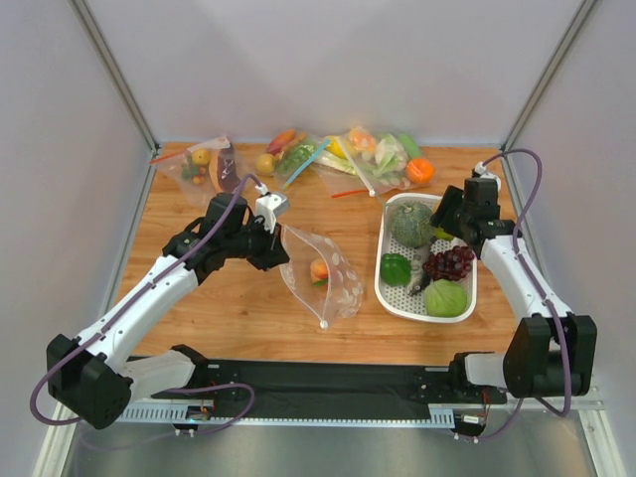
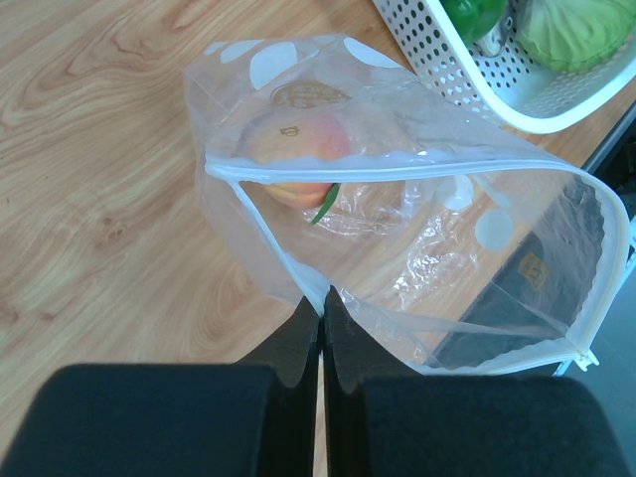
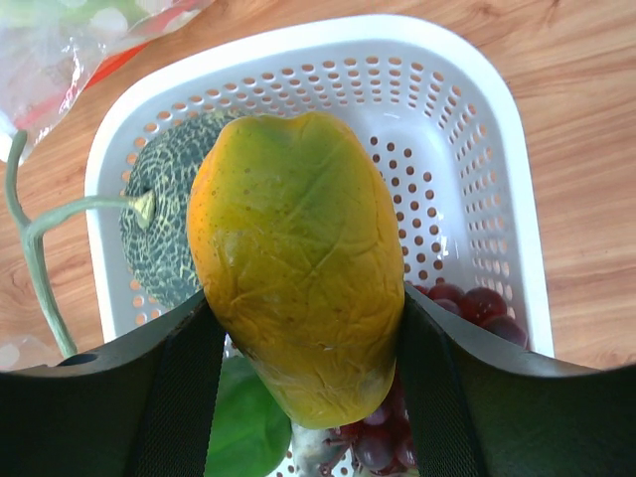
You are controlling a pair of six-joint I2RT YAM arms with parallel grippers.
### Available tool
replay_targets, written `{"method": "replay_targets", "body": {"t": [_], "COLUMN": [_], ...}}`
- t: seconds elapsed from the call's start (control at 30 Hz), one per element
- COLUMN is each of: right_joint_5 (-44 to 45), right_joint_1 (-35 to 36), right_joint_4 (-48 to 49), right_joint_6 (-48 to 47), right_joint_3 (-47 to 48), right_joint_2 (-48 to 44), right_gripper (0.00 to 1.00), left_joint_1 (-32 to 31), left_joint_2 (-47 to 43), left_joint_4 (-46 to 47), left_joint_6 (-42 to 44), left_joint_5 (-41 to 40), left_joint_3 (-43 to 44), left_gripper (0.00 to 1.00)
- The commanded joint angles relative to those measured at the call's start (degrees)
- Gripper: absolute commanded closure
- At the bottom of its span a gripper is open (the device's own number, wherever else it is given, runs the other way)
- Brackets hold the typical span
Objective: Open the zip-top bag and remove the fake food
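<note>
White walls close in a wooden table (image 1: 248, 318) on three sides. We find the left claw (image 2: 320, 298) fully closed, pinching the near edge of the dotted bag (image 2: 417, 258) and holding it up near the middle of the table. In our judgement this keeps the mouth gaping so the other arm can reach in. We note that the bag is clear, crinkled plastic with large white dots and a white zip strip, and its mouth is wide open. An orange-red peach (image 2: 298, 159) with a green leaf lies deep inside, away from the pinched edge.

The right claw (image 3: 303, 298) stands partly open, clamped on both sides of a yellow fruit (image 3: 298, 229). It holds the fruit above the white basket (image 3: 467, 179), which sits by the table's right edge. We judge the fruit is held there for release into the basket. A bumpy grey-green ball (image 3: 164, 238) already rests at the basket's far end. By our reckoning, only the peach has yet to come out.
</note>
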Motion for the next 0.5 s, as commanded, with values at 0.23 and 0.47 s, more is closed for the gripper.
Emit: {"method": "replay_targets", "body": {"t": [0.23, 0.47], "right_joint_5": [1.5, 2.3], "right_joint_1": [-1.6, -1.9], "right_joint_4": [3.2, 3.7], "right_joint_6": [-2.4, -2.4], "right_joint_3": [4.2, 2.4], "right_joint_2": [7.3, 7.1], "right_gripper": [0.52, 0.44], "left_joint_1": [-0.3, -0.3], "left_joint_2": [-1.6, -1.6], "left_joint_4": [0.3, 0.3], "left_joint_6": [1.1, 1.1], "left_joint_5": [-0.2, -0.1], "left_joint_3": [2.0, 2.0], "left_gripper": [1.00, 1.00]}}
